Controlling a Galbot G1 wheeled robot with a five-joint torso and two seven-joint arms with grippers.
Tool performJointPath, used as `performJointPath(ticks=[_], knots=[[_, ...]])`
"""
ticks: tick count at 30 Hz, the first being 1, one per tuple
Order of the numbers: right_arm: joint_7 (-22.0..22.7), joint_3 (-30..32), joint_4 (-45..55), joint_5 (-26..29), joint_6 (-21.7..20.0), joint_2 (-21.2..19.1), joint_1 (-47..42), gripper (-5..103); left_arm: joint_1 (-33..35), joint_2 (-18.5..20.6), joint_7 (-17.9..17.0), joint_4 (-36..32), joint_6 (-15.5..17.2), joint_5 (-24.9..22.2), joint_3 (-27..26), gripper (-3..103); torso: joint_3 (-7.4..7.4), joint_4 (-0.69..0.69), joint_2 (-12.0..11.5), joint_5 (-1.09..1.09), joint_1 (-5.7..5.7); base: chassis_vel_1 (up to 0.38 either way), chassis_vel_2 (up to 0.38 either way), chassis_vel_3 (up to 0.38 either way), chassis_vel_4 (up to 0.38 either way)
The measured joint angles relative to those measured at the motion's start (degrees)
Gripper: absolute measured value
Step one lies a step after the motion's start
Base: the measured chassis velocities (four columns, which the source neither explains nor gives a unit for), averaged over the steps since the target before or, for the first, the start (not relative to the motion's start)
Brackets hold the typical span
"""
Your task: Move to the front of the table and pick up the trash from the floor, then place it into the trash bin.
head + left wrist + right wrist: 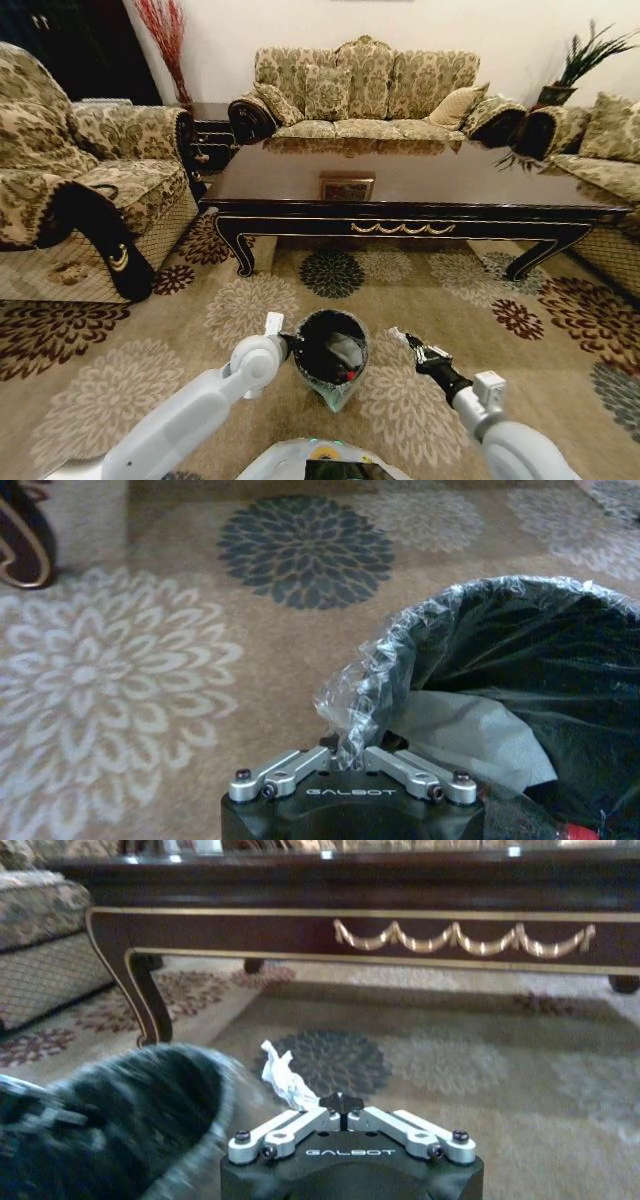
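Observation:
The black trash bin (312, 372) with its thin liner stands on the patterned floor (420, 285) just before me, in front of the dark table (400, 180). My left gripper (292, 345) is shut on the bin's liner rim (350, 705). Inside the bin lie a pale paper piece (460, 735) and a bit of red (577, 832). My right gripper (407, 343) is shut on a crumpled white scrap of trash (285, 1076), held just right of the bin's rim (110, 1102) and above the carpet.
A floral armchair (70, 190) stands at the left, a sofa (365, 95) behind the table, another sofa (600, 160) at the right. A small picture frame (346, 187) lies on the table. Open carpet runs between the table's curved legs (140, 997) and me.

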Motion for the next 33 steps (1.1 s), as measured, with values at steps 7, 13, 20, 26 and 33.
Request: performJointPath(ticks=[7,13,20,26,33], knots=[[0.0,0.8,5.2,-2.4,0.7,0.3,-2.4,0,-5.1,-4.7,-1.5,3.3,0.0,-0.6,5.6,0,0.0,-0.01,0.0,-0.02,0.0,0.0,0.0,0.0,0.0],[-1.6,0.8,6.6,-8.2,2.3,0.7,-3.8,0,-9.0,-7.3,-2.8,5.0,-0.3,-1.3,9.8,0,0.0,0.01,0.0,-0.01,0.0,0.0,0.0,0.0,0.0],[-3.3,-1.3,6.6,-19.0,4.0,1.2,-6.0,0,-10.1,-8.8,-3.6,5.5,-0.5,-2.1,11.0,0,0.0,-0.01,0.0,-0.02,0.0,0.0,0.0,0.0,0.0],[-3.4,-2.6,7.5,-18.7,3.4,1.8,-6.9,-1,-10.0,-8.8,-4.0,5.2,-0.8,-2.7,11.4,0,0.0,0.0,0.0,-0.02,0.0,0.0,0.0,0.0,0.0],[-3.5,-2.5,7.6,-18.5,3.2,1.7,-7.5,20,-9.7,-8.8,-4.2,4.9,-0.9,-2.7,11.1,0,0.0,0.0,0.0,-0.02,0.0,0.0,0.0,0.0,0.0]])
